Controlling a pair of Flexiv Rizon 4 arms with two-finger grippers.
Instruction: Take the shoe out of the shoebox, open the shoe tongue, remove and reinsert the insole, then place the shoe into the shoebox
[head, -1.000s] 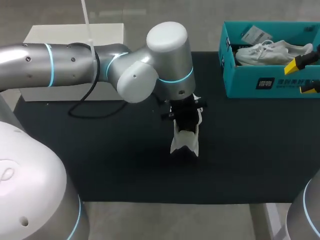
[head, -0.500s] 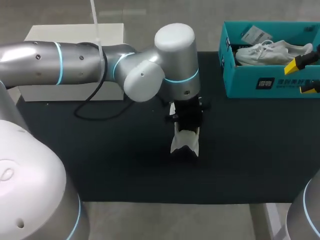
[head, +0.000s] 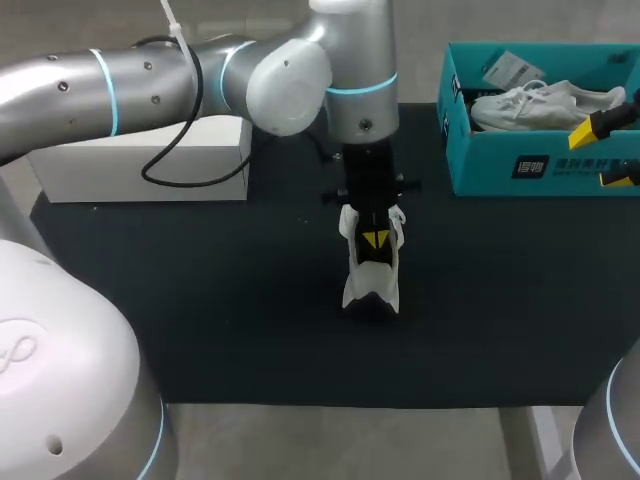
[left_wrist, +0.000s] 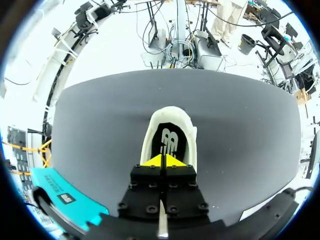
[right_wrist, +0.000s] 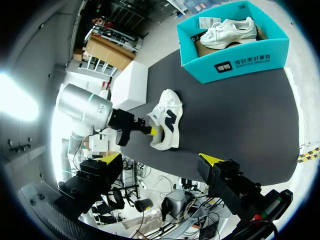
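A white shoe (head: 372, 287) stands on the black mat (head: 200, 300) at mid-table, its opening facing up. Its black insole (left_wrist: 167, 142) lies inside. My left gripper (head: 376, 240) hangs shut just over the shoe's opening, yellow tips pressed together (left_wrist: 163, 161), and I see nothing between them. From the right wrist view the shoe (right_wrist: 167, 120) sits with the left gripper (right_wrist: 152, 131) at its opening. My right gripper (head: 610, 150) stays open at the table's right edge, beside the teal shoebox (head: 530, 165), far from the shoe, and holds nothing (right_wrist: 160, 160).
A second white shoe (head: 545, 105) lies in the shoebox (right_wrist: 240, 62) with a paper card. A white box (head: 140, 160) stands at the mat's far left, under my left arm. A black cable hangs from that arm.
My left arm has lifted and drawn back from the shoe. Its yellow tips, hidden in the shoe before, now show above the opening. The shoe and right gripper stayed put.
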